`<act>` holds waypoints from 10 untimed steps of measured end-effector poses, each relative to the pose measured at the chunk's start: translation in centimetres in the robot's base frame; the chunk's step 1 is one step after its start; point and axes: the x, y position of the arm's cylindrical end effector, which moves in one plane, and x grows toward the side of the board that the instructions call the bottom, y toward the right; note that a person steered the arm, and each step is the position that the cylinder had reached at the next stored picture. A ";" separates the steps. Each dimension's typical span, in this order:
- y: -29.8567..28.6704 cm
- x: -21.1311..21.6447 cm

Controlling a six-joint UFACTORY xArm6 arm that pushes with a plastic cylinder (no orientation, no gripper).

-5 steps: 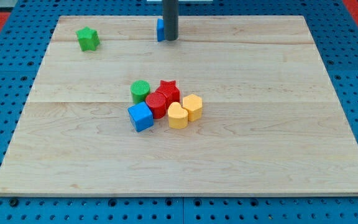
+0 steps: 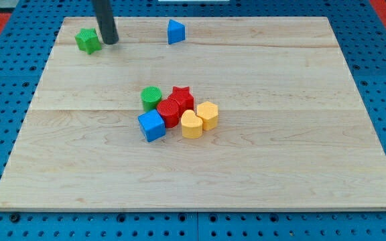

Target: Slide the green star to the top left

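Note:
The green star [image 2: 86,40] lies near the board's top left corner. My tip [image 2: 109,41] stands right against the star's right side, touching or nearly touching it. The dark rod rises from there out of the view's top.
A blue triangular block [image 2: 175,31] lies at the top middle. A cluster sits mid-board: green cylinder [image 2: 151,98], red star [image 2: 181,98], red cylinder [image 2: 169,112], blue cube [image 2: 151,125], yellow heart [image 2: 191,124], yellow hexagon [image 2: 208,114]. The wooden board [image 2: 280,167] rests on a blue pegboard.
My tip has moved left from beside the blue block to the green star's right side. The star has shifted slightly left and up. The blue block now shows fully.

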 end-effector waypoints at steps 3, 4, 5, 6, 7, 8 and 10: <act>-7.9 -0.7; -4.9 1.3; -2.8 3.2; -2.8 3.2; -0.2 5.1; -0.2 9.0; 3.1 20.8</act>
